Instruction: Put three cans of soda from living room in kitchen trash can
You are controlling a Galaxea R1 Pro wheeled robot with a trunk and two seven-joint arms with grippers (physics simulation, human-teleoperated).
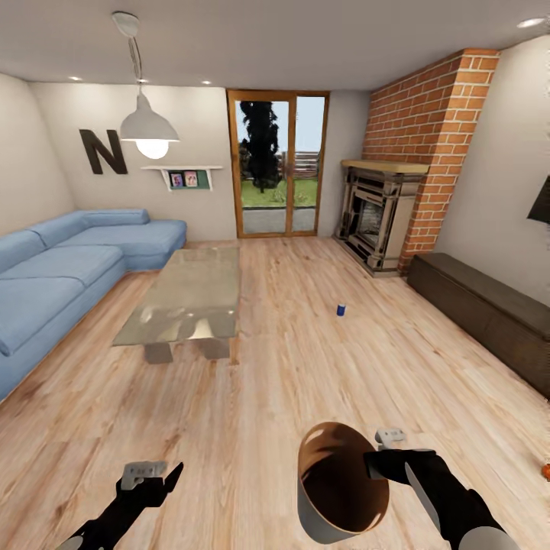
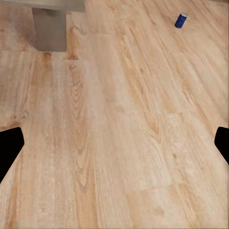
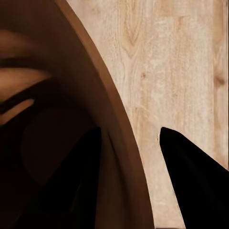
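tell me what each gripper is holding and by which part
The right gripper grips the pale grey bucket with the copper-brown inside by its rim, one finger inside, one outside. The left gripper is open and holds nothing.

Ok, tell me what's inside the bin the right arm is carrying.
The tash can shows a bare glossy copper-brown interior, no cans visible. The right end effector grips its rim; one finger covers part of the inside wall.

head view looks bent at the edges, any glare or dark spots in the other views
Head view: wide-angle distortion curves the walls, glare on the glass coffee table. Right wrist view: trash can interior dark with soft reflections, fingers black silhouettes. Left wrist view: evenly lit floor, slightly soft.
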